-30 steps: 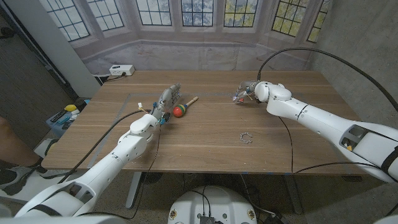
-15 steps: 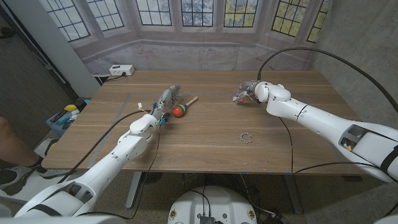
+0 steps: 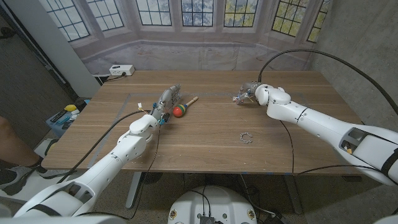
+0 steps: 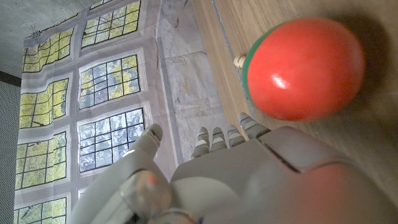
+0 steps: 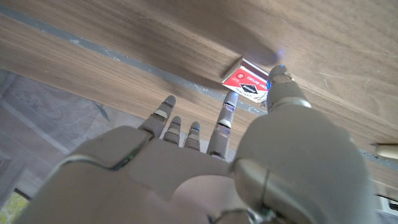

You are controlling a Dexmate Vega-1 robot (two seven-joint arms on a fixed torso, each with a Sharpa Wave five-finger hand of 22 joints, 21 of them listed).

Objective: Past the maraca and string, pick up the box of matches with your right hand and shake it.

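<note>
I am at a wooden table (image 3: 205,134), with both my arms reaching across it toward a wall of painted windows.

My right hand (image 3: 247,92) is far out on the table's right side, near the back edge. In the right wrist view my fingers (image 5: 225,121) are spread apart and reaching toward the box of matches (image 5: 245,83), a small red and white box lying flat on the wood. My thumb tip sits right beside 1 corner of the box, and another fingertip is just short of its edge. I cannot tell whether either is touching it. Nothing is held, so this hand is released and open. From the head view the box shows just past my fingertips.

My left hand (image 3: 166,101) is on the table's left side, its fingers stretched out straight and together, holding nothing. The maraca (image 3: 181,109) lies just beside it, a round red head with a green band and a pale wooden handle pointing toward the back of the table. In the left wrist view the red head (image 4: 303,67) sits close beside my fingers, apart from them.

A small loop of string (image 3: 246,137) lies on the wood nearer to me, between my 2 arms and well apart from both hands.
</note>
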